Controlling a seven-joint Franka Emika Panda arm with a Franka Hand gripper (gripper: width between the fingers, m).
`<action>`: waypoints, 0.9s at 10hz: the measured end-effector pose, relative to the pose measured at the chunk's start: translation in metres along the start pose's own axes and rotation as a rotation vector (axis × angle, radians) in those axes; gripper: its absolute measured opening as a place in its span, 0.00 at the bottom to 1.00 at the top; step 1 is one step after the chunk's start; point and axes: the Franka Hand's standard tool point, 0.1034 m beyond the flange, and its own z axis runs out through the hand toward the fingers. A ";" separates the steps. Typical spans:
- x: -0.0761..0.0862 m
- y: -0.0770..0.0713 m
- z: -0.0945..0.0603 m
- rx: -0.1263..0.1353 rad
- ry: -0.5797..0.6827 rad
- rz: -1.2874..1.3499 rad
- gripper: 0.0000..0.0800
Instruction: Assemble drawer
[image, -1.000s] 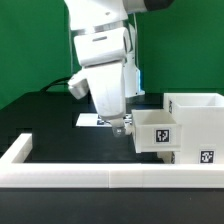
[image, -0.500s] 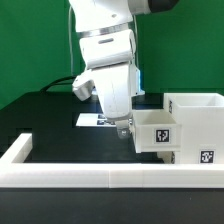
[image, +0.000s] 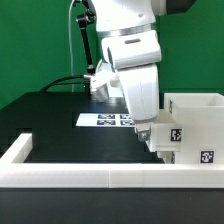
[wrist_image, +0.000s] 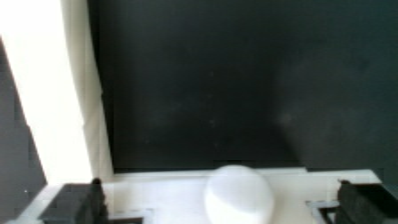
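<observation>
The drawer's tall white housing (image: 198, 112) stands at the exterior view's right. A small white tray (image: 170, 134) with a black-and-white tag sticks out of its front, partly hidden behind my arm. My gripper (image: 146, 134) is low, right against the tray's outer face. In the wrist view the tray's white face (wrist_image: 160, 194) and its rounded knob (wrist_image: 237, 196) lie between the two dark fingers. My gripper (wrist_image: 217, 202) is open, with the jaws far apart. Another tag (image: 207, 156) shows lower on the housing's front.
The marker board (image: 104, 120) lies flat on the black table behind the arm. A low white rail (image: 90, 178) edges the table's front and left side, and it shows in the wrist view (wrist_image: 45, 90) too. A dark cable hangs behind the arm.
My arm has moved toward the exterior view's right. The small tray has gone with it, deeper into the housing, and less of it sticks out now.
</observation>
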 end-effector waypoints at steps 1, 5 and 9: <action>-0.002 0.000 0.000 0.000 -0.002 -0.005 0.81; 0.014 -0.002 0.005 0.006 0.002 -0.003 0.81; 0.041 0.000 0.004 -0.002 0.007 -0.001 0.81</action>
